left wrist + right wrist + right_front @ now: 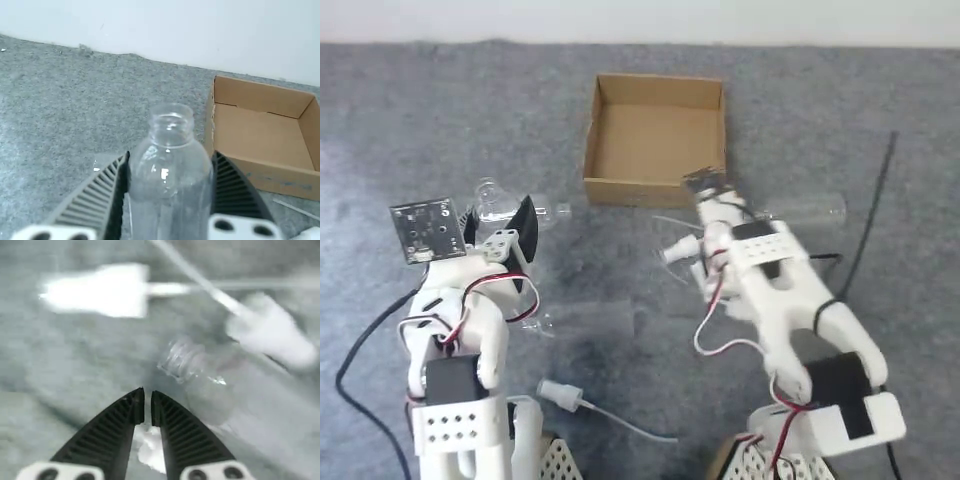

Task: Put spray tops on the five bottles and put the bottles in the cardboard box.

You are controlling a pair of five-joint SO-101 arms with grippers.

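Your left gripper (170, 165) clamps an uncapped bottle (171, 127), held left of the box (655, 140) and nearer than it. Your right gripper (147, 402), jaws almost closed, hangs over a second bottle (200, 375) lying among spray tops (100, 290) near the box front. The risk: jaws this narrow can't take a top and may knock it or roll that bottle away

The left arm (460, 340) and right arm (790, 290) are white plastic with black servo blocks (450, 380) and looped red, white and black wires (480, 290). Their fingers (95, 200) are black and ribbed. A grey circuit board (425, 228) tops the left wrist.
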